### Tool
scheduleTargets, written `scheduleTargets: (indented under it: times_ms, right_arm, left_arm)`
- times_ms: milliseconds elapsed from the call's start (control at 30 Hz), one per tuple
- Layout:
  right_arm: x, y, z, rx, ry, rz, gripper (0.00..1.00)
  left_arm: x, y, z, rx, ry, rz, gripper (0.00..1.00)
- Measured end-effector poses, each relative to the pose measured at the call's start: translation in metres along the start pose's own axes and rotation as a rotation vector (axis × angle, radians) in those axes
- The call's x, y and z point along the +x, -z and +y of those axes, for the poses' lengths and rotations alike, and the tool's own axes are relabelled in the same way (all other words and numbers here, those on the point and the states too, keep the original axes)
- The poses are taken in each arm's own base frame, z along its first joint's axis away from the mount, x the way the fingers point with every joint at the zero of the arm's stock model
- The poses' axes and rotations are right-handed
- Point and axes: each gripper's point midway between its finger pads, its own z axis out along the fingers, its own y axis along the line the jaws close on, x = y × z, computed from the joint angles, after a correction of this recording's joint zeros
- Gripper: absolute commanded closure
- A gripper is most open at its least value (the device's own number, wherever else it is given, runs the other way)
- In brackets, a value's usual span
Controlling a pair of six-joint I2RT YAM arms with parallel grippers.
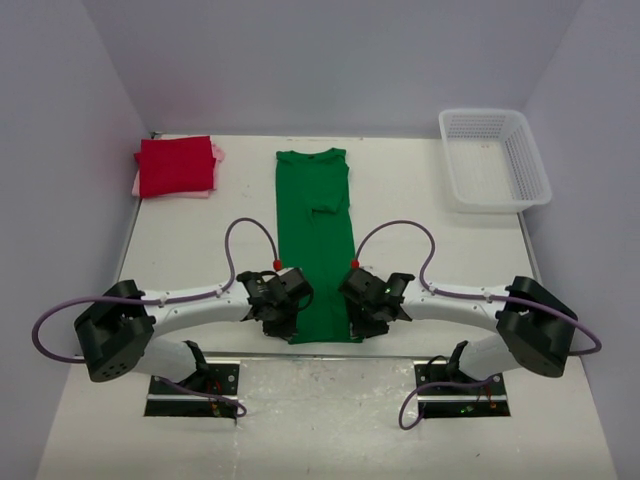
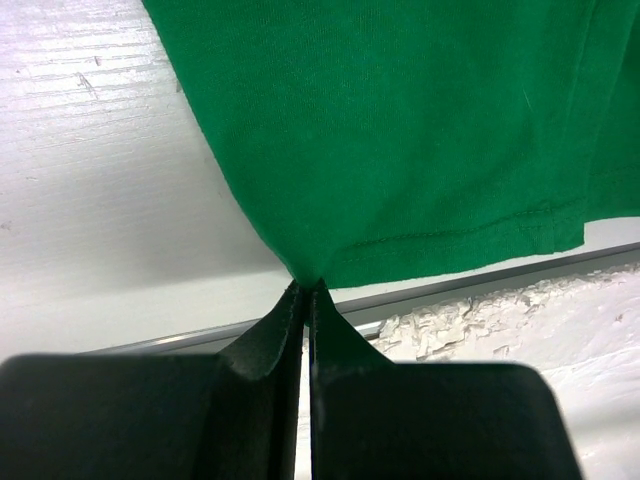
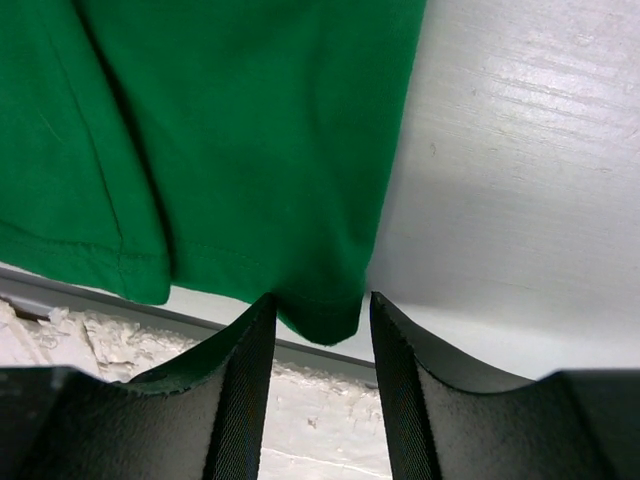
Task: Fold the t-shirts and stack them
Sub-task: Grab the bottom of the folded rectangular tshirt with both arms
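At the near table edge, item one: left gripper (image 2: 305,292), black fingers pressed together on the near-left hem corner of a bright green short-sleeved cloth t-shirt (image 1: 315,225), the cloth drawn to a point at the tips.

Item two: right gripper (image 3: 320,310), fingers parted, the near-right hem corner of the same shirt lying between them, not clamped.

The green shirt lies flat mid-way across the white table (image 1: 420,200) as a long narrow strip, sides folded inward, hem toward the arms, collar at the far end.

Far left corner: folded red cloth t-shirt (image 1: 175,165), a square bundle resting on a pale pink cloth t-shirt (image 1: 217,153), of which only the edges show.

Far right corner: white plastic mesh basket (image 1: 497,203), rectangular, well apart from all three shirts.
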Motion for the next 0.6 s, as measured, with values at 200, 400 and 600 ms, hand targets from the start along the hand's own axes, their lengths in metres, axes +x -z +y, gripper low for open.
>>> scheduleTargets:
  times_ms: [200,400,600]
  right_arm:
    - [-0.0001,-0.0015,-0.0003,0.005,-0.009,0.0,0.66]
    - [-0.0008,-0.0016,-0.0005,0.009,-0.018,-0.003,0.85]
    - [-0.0019,-0.0019,-0.0018,0.017,-0.026,-0.011,1.0]
  left_arm:
    - [-0.0008,0.002,-0.001,0.008,0.0,-0.006,1.0]
    - [-0.0008,0.0019,-0.0011,0.008,0.0,-0.006,1.0]
    - [0.0002,0.0011,0.0003,0.006,0.001,-0.004,1.0]
